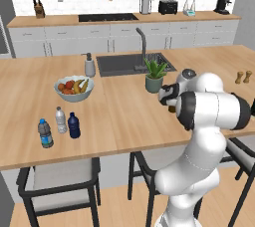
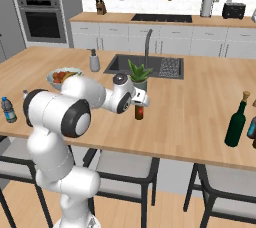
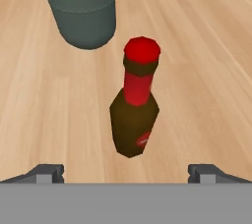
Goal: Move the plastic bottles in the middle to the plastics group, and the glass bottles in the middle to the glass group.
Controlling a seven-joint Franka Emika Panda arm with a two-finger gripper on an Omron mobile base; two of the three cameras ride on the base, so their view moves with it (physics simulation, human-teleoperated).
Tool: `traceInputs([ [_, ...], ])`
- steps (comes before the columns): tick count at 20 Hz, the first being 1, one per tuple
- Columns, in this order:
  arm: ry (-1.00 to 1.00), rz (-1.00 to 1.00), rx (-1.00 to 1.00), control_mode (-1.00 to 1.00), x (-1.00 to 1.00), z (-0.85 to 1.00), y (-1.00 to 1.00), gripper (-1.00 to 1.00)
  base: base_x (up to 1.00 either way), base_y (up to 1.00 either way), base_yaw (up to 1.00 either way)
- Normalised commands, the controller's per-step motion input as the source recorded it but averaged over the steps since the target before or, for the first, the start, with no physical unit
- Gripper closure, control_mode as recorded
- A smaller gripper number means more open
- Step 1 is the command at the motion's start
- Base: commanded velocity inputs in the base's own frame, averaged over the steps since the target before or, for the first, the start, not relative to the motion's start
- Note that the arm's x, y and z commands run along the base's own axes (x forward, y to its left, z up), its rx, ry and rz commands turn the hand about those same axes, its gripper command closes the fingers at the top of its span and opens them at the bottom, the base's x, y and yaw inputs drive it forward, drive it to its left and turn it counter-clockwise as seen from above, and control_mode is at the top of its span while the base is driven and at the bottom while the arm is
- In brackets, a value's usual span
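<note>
An amber-brown bottle (image 3: pixel 134 115) with a red cap stands upright on the wooden island, just in front of a potted plant (image 3: pixel 84 16). My gripper (image 3: pixel 126 174) is open, its two fingertips (image 3: pixel 47 173) spread wide on either side of the bottle and short of touching it. In the right base view the gripper (image 2: pixel 140 104) hangs right over that bottle (image 2: pixel 139 113). A tall dark green bottle (image 2: pixel 236 121) stands far to the right. At the island's left, the navy-blue bottle (image 1: pixel 73 125) stands beside two clear water bottles, one blue-capped (image 1: pixel 45 134) and one greyish (image 1: pixel 61 120).
A fruit bowl (image 1: pixel 73 89), a soap dispenser (image 1: pixel 89 65) and the sink (image 1: pixel 114 64) lie behind the work area. Two small shakers (image 1: pixel 244 76) stand at the far right. Another dark bottle (image 2: pixel 252 128) shows at the right edge. Stools stand under the near edge.
</note>
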Motion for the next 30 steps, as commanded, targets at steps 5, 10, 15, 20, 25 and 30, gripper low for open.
traceInputs([
  [5,0.03,0.00,0.00,-1.00,0.19,-0.11,-0.04,-1.00,0.00,0.00,0.00],
  [10,0.04,0.00,0.00,-1.00,0.19,-0.06,-0.14,-1.00,0.00,0.00,0.00],
  [15,0.04,0.00,0.00,-1.00,0.18,-0.11,-0.02,-1.00,0.00,0.00,0.00],
  [20,0.03,0.00,0.00,-1.00,0.15,-0.13,0.00,-1.00,0.00,0.00,0.00],
  [25,0.01,0.00,0.00,-1.00,0.11,-0.07,-0.07,-1.00,0.00,0.00,0.00],
  [30,0.00,0.00,0.00,-1.00,0.06,-0.18,-0.04,-1.00,0.00,0.00,0.00],
])
